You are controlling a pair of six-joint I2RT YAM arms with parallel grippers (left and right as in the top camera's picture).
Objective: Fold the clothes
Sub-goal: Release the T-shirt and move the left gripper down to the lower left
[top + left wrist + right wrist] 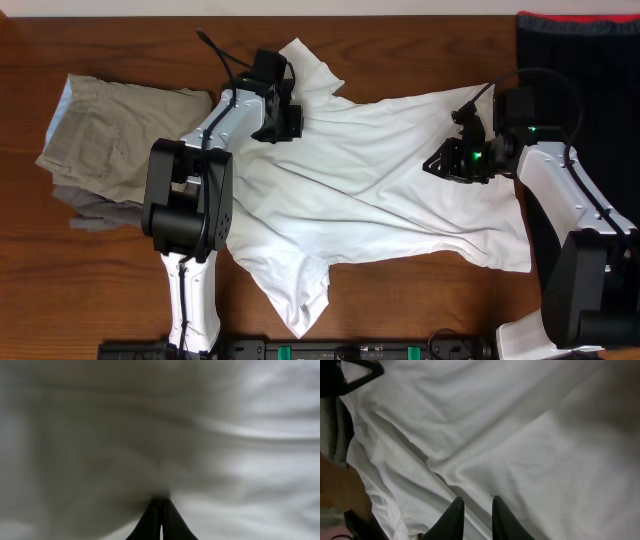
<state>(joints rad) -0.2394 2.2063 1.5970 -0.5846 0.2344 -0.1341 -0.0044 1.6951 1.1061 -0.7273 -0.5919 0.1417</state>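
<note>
white t-shirt [370, 190] lies spread flat on the table [100, 290], between the khaki trousers [100, 150] and the black garment [600, 60]. left gripper [285, 122] near the collar: fingers together, tips pinching a pucker of fabric. right gripper [440, 163] above the lower part, toward the hem: fingers [452, 520] slightly apart, cloth visible in the gap

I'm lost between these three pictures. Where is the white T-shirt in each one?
Overhead: the white T-shirt lies spread across the middle of the table.
Left wrist: blurred, it fills the whole picture behind the left pincer.
Right wrist: it fills nearly everything; bare table shows only at the left edge, and the right pincer is at the bottom.
Shared landmark: the two dark pincers, both seen from overhead over the shirt.
</note>
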